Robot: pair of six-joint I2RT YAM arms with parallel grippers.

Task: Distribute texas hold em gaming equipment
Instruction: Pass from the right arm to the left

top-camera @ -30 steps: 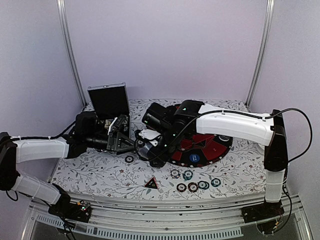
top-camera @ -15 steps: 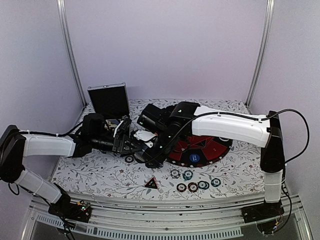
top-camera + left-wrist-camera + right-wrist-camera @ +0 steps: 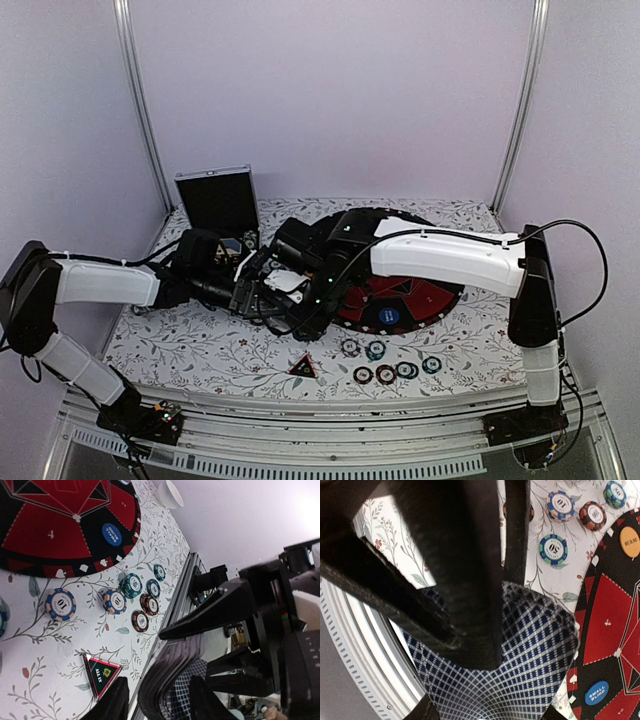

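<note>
L gripper [image 3: 157,700], R gripper [image 3: 487,711] close round cards [image 3: 530,645]

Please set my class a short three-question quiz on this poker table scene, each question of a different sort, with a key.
1. True or false: the blue button lies on the round mat.
2. Where is the red-black triangle?
A. on the mat
B. on the floral cloth, left of the chips
C. inside the case
3. In the left wrist view, what sits between the fingers of the left claw?

Key
1. True.
2. B.
3. A stack of playing cards, seen edge-on.
</note>
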